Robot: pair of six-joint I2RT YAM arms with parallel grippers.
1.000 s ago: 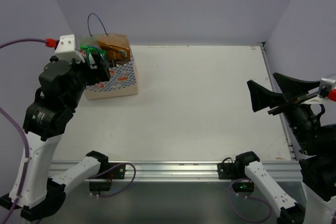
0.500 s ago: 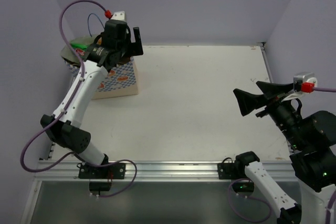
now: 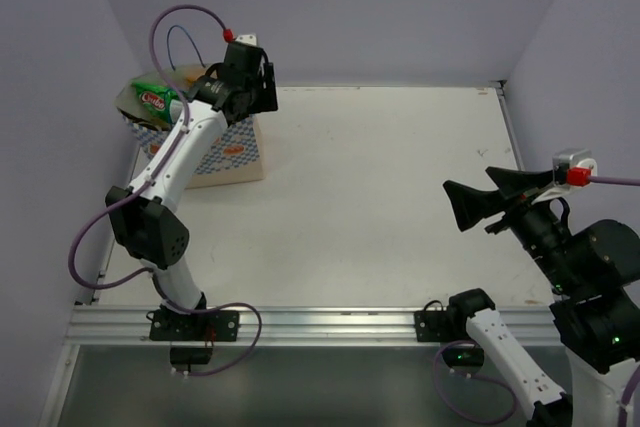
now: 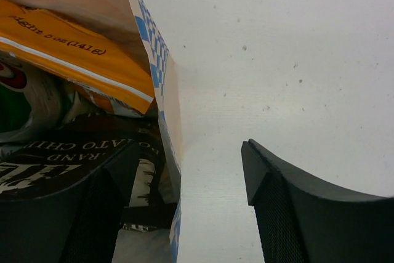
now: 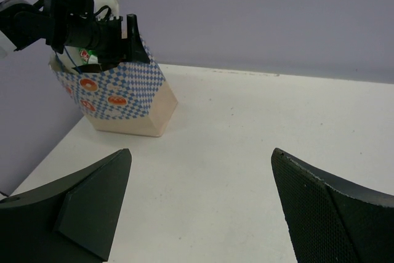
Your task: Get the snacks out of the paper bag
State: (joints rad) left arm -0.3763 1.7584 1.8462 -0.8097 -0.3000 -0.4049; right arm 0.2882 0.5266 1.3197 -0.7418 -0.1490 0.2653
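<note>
The paper bag [image 3: 228, 152] stands at the table's far left, with a blue-checked band and a blue cord handle. A green-and-white packet [image 3: 152, 97] sticks out of its left top. My left gripper [image 3: 258, 95] is open at the bag's right rim. In the left wrist view the gripper [image 4: 184, 173] straddles the bag wall [image 4: 161, 84]: one finger is inside over a dark brown packet [image 4: 55, 158], the other outside over the table. An orange packet [image 4: 74, 53] and a green-and-white one [image 4: 12, 100] lie deeper in. My right gripper [image 3: 482, 203] is open and empty at the right.
Purple walls close the back and both sides. The bag [image 5: 123, 100] stands close to the left wall in the right wrist view, with the left arm above it. The white table [image 3: 400, 197] runs between the bag and my right gripper [image 5: 203, 214].
My left arm has stretched out and swung from the bag's left front to its right rim. The green packet now shows at the bag's left. The right gripper has shifted slightly.
</note>
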